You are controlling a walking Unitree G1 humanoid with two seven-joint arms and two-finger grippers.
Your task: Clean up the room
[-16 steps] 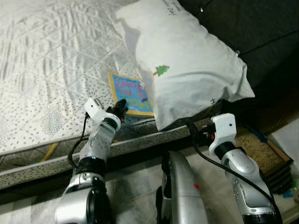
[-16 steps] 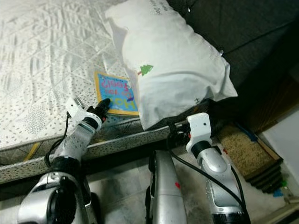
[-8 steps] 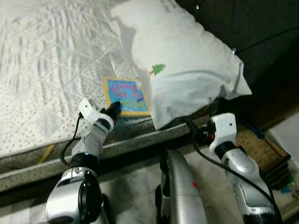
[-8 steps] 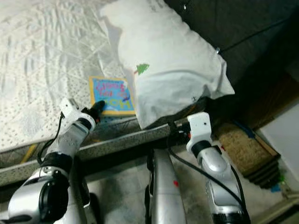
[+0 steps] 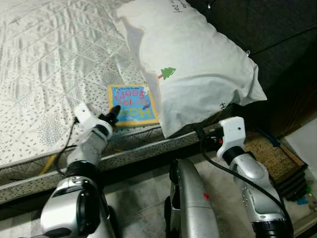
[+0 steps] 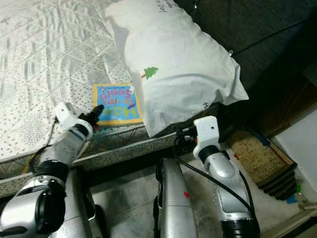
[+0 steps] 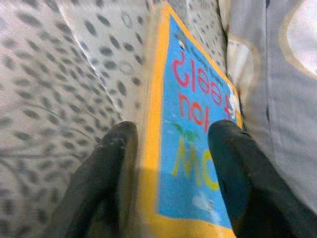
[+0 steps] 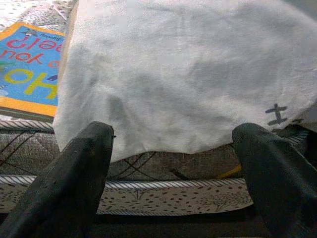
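One book (image 5: 131, 105), one pillow (image 5: 190, 64), left tool (image 7: 171, 148) straddling the book's edge.

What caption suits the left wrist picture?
Open left claw straddling the edge of a blue, yellow-bordered picture book on the quilted mattress.

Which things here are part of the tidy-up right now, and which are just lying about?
In play:
- book, at the mattress edge
- left gripper, open, astride the book's corner
- pillow, beside the book
- right gripper, open, facing the pillow

Lying about:
- mattress
- mat
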